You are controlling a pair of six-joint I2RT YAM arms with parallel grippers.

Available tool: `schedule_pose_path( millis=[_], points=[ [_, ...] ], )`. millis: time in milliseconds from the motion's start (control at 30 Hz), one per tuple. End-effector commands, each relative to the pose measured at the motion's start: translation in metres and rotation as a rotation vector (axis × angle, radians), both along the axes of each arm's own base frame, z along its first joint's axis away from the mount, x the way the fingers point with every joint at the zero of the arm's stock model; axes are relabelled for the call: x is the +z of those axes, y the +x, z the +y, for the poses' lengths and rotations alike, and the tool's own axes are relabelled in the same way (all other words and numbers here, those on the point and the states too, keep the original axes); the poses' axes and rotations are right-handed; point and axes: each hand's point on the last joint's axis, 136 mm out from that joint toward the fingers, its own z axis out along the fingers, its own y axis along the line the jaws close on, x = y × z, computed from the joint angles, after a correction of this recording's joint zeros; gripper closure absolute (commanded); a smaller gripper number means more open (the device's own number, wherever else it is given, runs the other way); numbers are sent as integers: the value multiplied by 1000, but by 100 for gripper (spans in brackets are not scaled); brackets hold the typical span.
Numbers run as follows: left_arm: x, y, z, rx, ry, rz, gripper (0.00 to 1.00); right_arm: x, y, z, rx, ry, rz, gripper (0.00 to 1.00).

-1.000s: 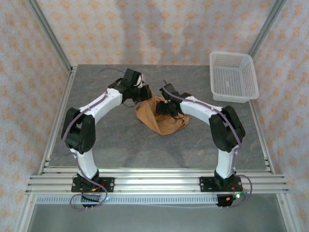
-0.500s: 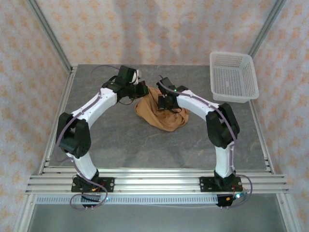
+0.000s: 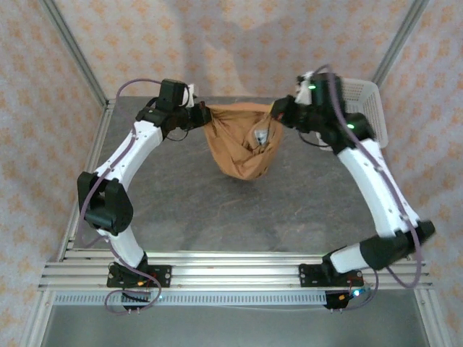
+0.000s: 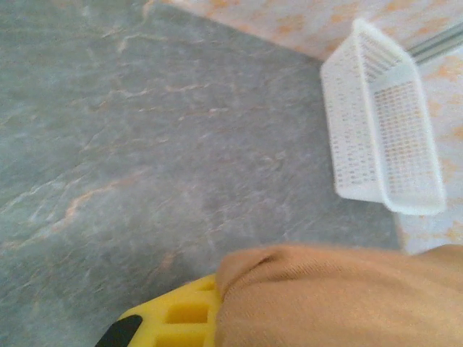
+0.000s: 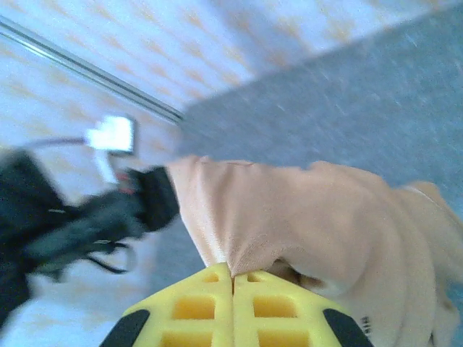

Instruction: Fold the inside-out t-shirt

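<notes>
**Desk:** Where is the garment in relation to the pincers?

**Photographer:** The inside-out t-shirt [image 3: 242, 144] hangs slung between them over the far half of the grey table [image 3: 217, 217]. The left gripper [image 3: 201, 116] pinches the cloth's upper left corner. The right gripper [image 3: 278, 113] pinches its upper right corner, and the top hem is stretched nearly taut from one to the other. Below that line the orange-tan cloth sags in a rumpled pouch. From above I cannot tell whether its lowest fold touches the table.

**Desk:** Are both pincers closed?

**Photographer:** Yes, both are clamped on the shirt. In the right wrist view the two yellow fingers [image 5: 195, 307] meet with no gap and the hem is drawn into the seam between them. The left gripper is visible across the span, biting the far corner. In the left wrist view one yellow finger [image 4: 177, 314] shows at the bottom edge, with the cloth bunched against it and spilling to the right.

**Desk:** What is the count?

**Photographer:** There is one t-shirt, two arms and two grippers. One white mesh basket [image 4: 383, 123] stands at the table's far right corner, just behind the right arm and apart from the cloth.
</notes>
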Motion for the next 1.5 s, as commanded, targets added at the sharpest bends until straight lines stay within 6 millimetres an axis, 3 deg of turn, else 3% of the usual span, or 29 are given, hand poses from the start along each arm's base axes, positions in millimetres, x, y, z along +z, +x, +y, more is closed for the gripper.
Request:
schedule_pose_path(
  millis=[0,100,267,333,400,533,700,900,1167,1467],
  points=[
    [3,-3,-11,-44,-35,-8,100,12,0,6,58,207,63,100],
    [-12,-8,-20,-63,-27,8,100,-24,31,4,29,289,151,100],
    [-48,-16,-14,-66,80,78,98,-140,80,6,-34,264,390,100],
    [-57,-21,-8,-63,130,97,85,-171,89,8,-33,284,455,100],
    [-60,-30,-10,-81,162,94,71,-185,93,9,-30,312,475,100],
    [-63,-52,-31,-141,175,83,58,-198,94,0,-63,275,477,100],
    [-74,-71,-55,-156,85,120,56,-208,94,-12,-96,216,480,100],
    [-124,-79,-85,-168,32,242,58,-213,94,-16,-112,194,482,100],
    [-175,-60,-93,-104,150,313,60,-211,89,-18,-106,180,470,100],
    [-204,-42,-87,-21,234,340,62,-210,85,-17,-98,185,466,100]
  ],
)
